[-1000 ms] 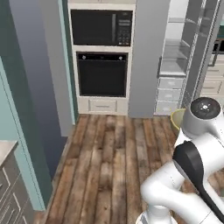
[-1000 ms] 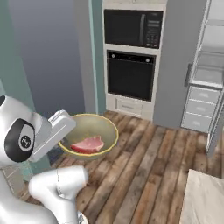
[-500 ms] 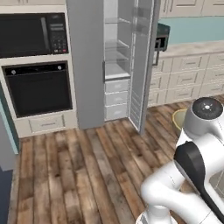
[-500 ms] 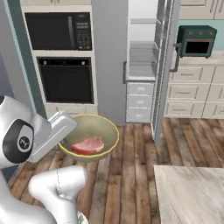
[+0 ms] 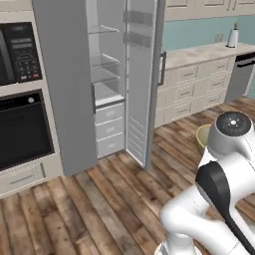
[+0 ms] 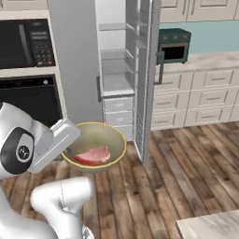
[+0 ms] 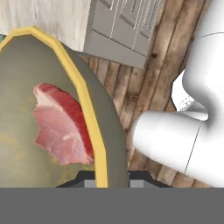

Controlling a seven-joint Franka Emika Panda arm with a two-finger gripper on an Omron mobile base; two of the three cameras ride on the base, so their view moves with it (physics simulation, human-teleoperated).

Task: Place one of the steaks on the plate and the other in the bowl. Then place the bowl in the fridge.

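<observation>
The fridge (image 6: 126, 79) stands open ahead of the robot, its narrow door (image 6: 148, 84) swung out edge-on toward the cameras, so that it juts into the floor space in front of the shelves. Inside are pale shelves above and drawers (image 5: 112, 127) below. To the fridge's left a tall cabinet carries a black microwave (image 6: 25, 44) above a black oven (image 6: 30, 100). To its right a run of cream drawers carries a pale surface (image 5: 204, 52) with a small dark-green toaster oven (image 6: 173, 45) on it, seen in the right base view, and a white paper towel roll (image 5: 232, 37) further along in the left base view. The floor is wooden planks (image 6: 186, 168).

The bowl (image 6: 94, 145) hangs in the air above the floor, in front of the fridge's lower drawers and just left of the door's edge, apart from both. It sits level, mouth upward. The pincer (image 7: 107, 180) is closed on its yellow rim; the fingertips (image 7: 89, 181) barely show at the bottom of the hand view, one on either side of the bowl's wall.

One steak (image 7: 61, 129) lies flat inside the bowl, pink with a deeper red edge. In the right base view its long axis runs roughly left to right.
</observation>
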